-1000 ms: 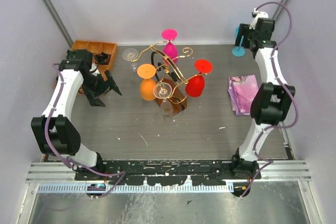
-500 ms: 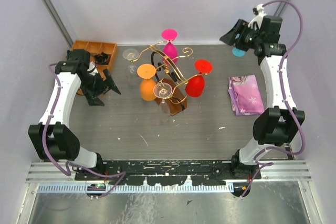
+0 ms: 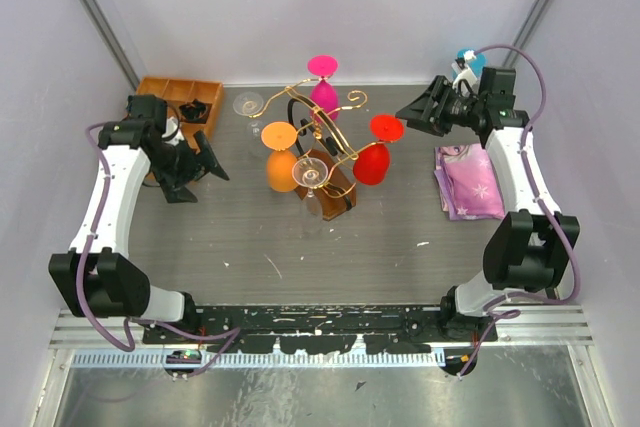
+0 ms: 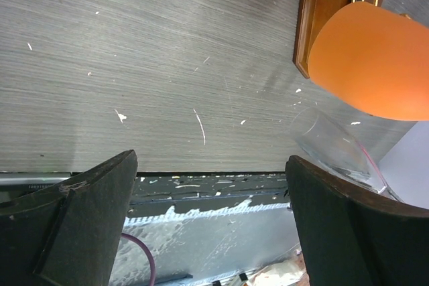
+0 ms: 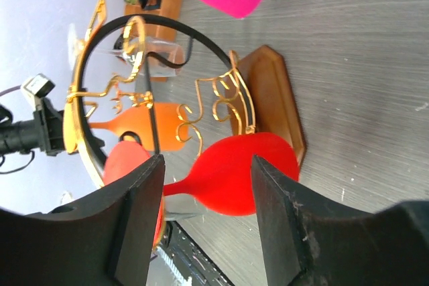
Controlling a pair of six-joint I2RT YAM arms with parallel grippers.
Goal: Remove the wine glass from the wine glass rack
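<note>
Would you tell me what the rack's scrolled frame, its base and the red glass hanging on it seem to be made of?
Scrolled frame: thin gold wire with shiny glints, likely metal.
Base: dark brown, glossy, with a bevelled edge; looks like varnished wood.
Red glass: opaque, smooth and evenly coloured; plastic or painted glass, I cannot tell which.

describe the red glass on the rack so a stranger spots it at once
Find the gold wire wine glass rack on its brown base. The red wine glass hangs upside down on its right side, facing the right gripper. Its neighbours are an orange glass, a pink glass and a clear glass.
</note>
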